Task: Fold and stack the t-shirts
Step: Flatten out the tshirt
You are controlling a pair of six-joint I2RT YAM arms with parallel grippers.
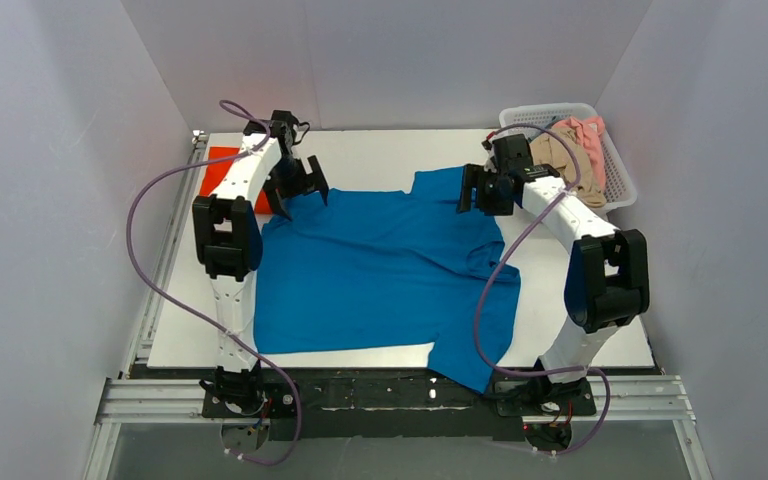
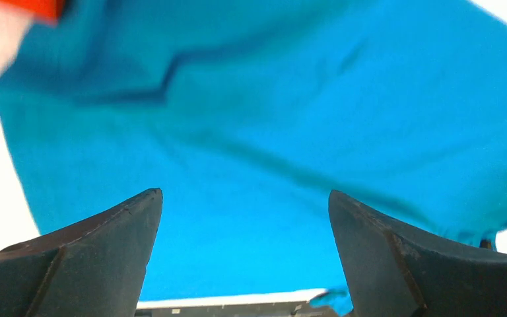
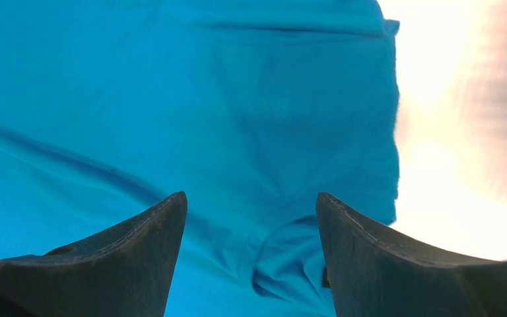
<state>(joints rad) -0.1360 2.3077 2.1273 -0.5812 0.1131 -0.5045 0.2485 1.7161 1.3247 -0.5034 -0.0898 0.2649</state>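
Note:
A bright blue t-shirt [image 1: 380, 270] lies spread on the white table [image 1: 380, 155], one sleeve hanging over the near edge. My left gripper [image 1: 298, 198] hovers open over its far left corner, with nothing between the fingers. My right gripper [image 1: 482, 198] hovers open over its far right part. The left wrist view shows blue t-shirt cloth [image 2: 270, 119] beneath the left gripper [image 2: 245, 195]. In the right wrist view the right gripper [image 3: 251, 196] stands above a puckered fold [image 3: 290, 251] of the blue shirt. An orange-red t-shirt [image 1: 222, 165] lies folded at the far left.
A white mesh basket [image 1: 620, 175] at the far right corner holds a beige shirt [image 1: 555, 155] and a pink shirt [image 1: 585, 135]. Grey walls close in three sides. Purple cables loop beside both arms.

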